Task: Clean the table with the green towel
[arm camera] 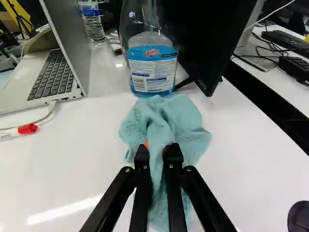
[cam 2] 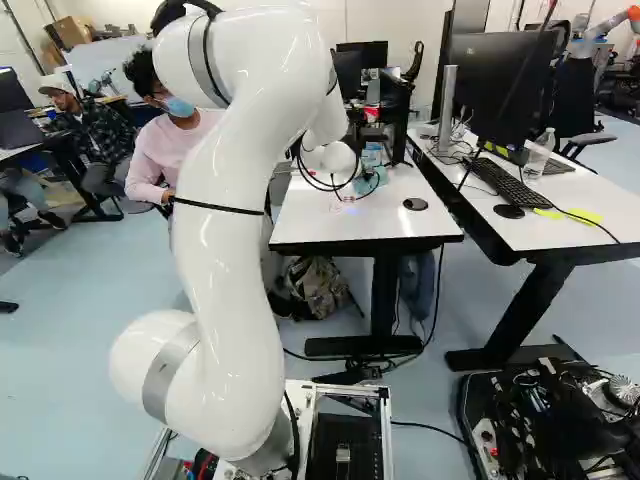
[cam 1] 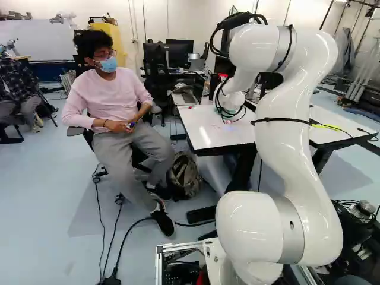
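Note:
In the right base view my gripper (cam 2: 342, 178) is low over the near white table (cam 2: 400, 222), its fingertips hidden by the arm's end. The wrist view shows the gripper (arm camera: 158, 151) with both fingers pinching a fold of the green towel (arm camera: 186, 116). Pale teal and crumpled, the towel spreads on the tabletop (arm camera: 82, 159) ahead of and beneath the fingers. Part of it bulges up between them. Small reddish marks (cam 1: 217, 126) show on the table beside the gripper in the left base view.
Just beyond the towel stands a bottle of blue liquid (arm camera: 152, 72), beside a black monitor (arm camera: 207, 43). An open laptop (arm camera: 53, 72) and a red-capped marker (arm camera: 26, 129) lie to one side, a dark round object (arm camera: 298, 216) to the other. A seated person (cam 1: 110, 101) is beside the table.

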Controlling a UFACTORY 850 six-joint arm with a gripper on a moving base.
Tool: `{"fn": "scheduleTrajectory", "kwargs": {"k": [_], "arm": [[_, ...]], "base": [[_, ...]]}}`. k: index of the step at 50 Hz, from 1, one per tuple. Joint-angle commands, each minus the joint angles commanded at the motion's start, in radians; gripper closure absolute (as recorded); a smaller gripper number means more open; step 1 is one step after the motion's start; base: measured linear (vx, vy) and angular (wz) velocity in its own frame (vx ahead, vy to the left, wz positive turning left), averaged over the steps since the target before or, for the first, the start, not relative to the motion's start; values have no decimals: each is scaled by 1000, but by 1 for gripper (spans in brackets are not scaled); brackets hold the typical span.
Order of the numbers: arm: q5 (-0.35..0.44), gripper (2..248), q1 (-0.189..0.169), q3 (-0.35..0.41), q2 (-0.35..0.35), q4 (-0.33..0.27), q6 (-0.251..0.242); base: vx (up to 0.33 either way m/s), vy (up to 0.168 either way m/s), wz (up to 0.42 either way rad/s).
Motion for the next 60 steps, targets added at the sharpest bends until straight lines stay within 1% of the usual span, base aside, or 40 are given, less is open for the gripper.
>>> {"fn": "scheduleTrajectory", "kwargs": {"k": [10,19,29,49,60], "arm": [[0,213,21,30,22,0,0],[0,213,17,74,54,0,0],[0,213,-4,106,78,0,0],[0,213,-60,152,112,0,0],[0,213,-87,134,99,0,0]], "base": [[0,0,0],[0,0,0],[0,0,0],[0,0,0],[0,0,0]]}}
